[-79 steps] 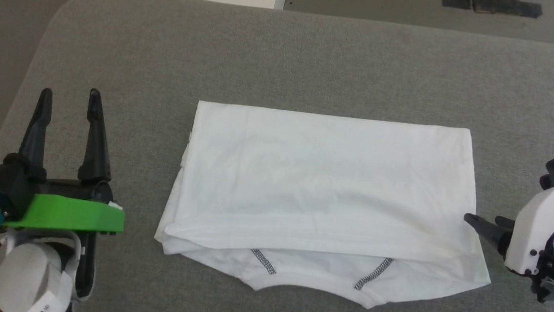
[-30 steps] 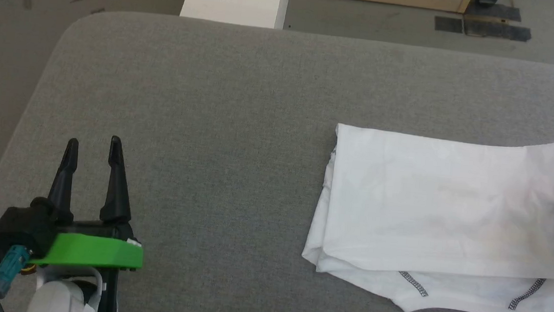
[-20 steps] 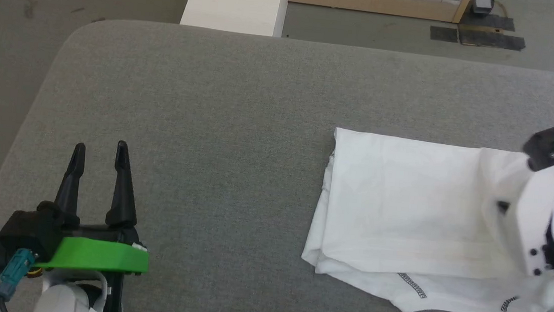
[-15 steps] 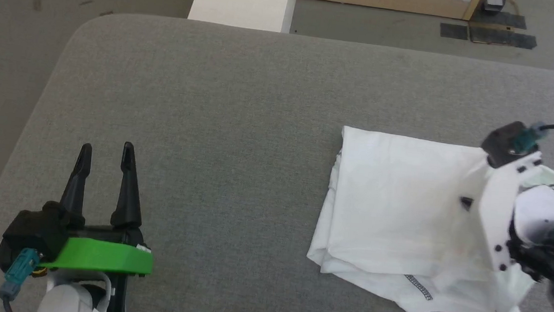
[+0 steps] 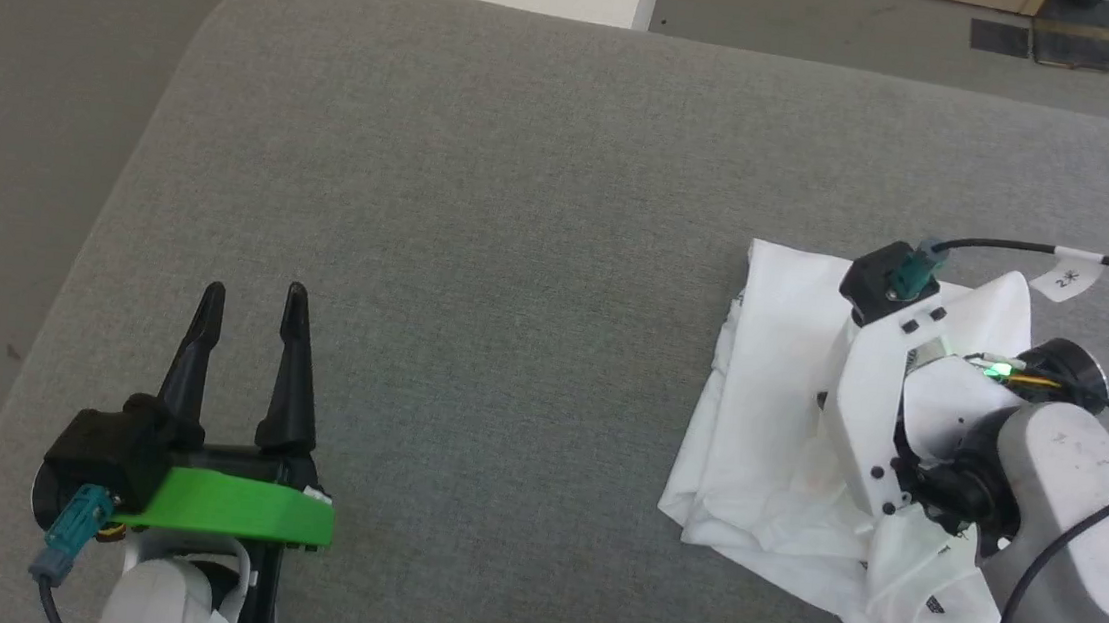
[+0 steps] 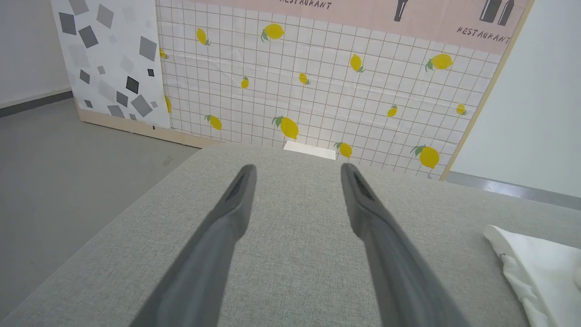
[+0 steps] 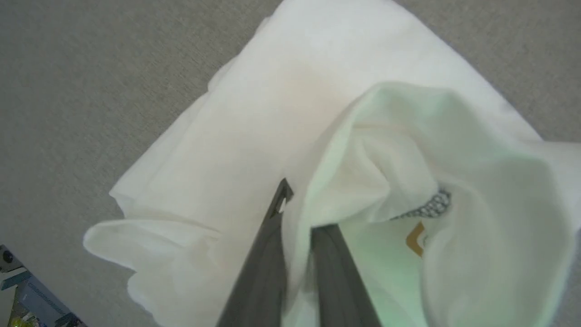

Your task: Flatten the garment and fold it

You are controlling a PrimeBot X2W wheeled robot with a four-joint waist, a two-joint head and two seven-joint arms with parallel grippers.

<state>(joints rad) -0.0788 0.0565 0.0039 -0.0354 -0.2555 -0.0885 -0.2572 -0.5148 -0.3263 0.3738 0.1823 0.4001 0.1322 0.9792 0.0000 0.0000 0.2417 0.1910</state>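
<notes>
On the grey table (image 5: 524, 198) the white garment (image 5: 767, 410) lies rumpled, seemingly pinched by the right pincer (image 7: 299, 218), left pincer (image 5: 253, 290) spread.

Bright, even light, soft shadows. The garment (image 5: 766, 420) glares nearly featureless; a green glow tints its folds; the close fingers (image 7: 263, 272) blur.

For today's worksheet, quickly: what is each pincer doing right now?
Left pincer: open, holding nothing.
Right pincer: shut on the garment.
</notes>
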